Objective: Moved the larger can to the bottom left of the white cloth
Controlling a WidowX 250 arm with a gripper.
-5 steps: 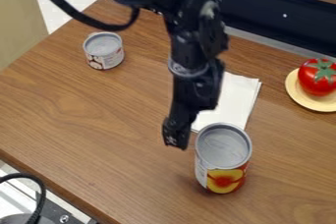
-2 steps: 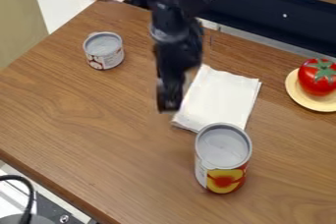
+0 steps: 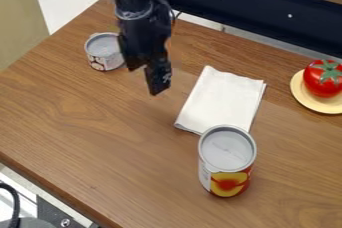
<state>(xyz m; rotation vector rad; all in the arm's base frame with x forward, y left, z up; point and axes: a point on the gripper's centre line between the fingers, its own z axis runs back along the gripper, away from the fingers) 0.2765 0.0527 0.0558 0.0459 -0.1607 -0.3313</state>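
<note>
Larger can (image 3: 227, 156) by lower edge of white cloth (image 3: 222, 99). Jaws apart, empty, left of cloth; low swing could tip smaller can (image 3: 103, 52).

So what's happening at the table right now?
The robot's hand hangs over the table between the small can and the cloth, holding nothing. The big can stands upright by the cloth's near end. A tomato sits on a plate at the right.

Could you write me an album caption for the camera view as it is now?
The gripper hovers between the small can and the white cloth, whose near edge meets the large can.
</note>
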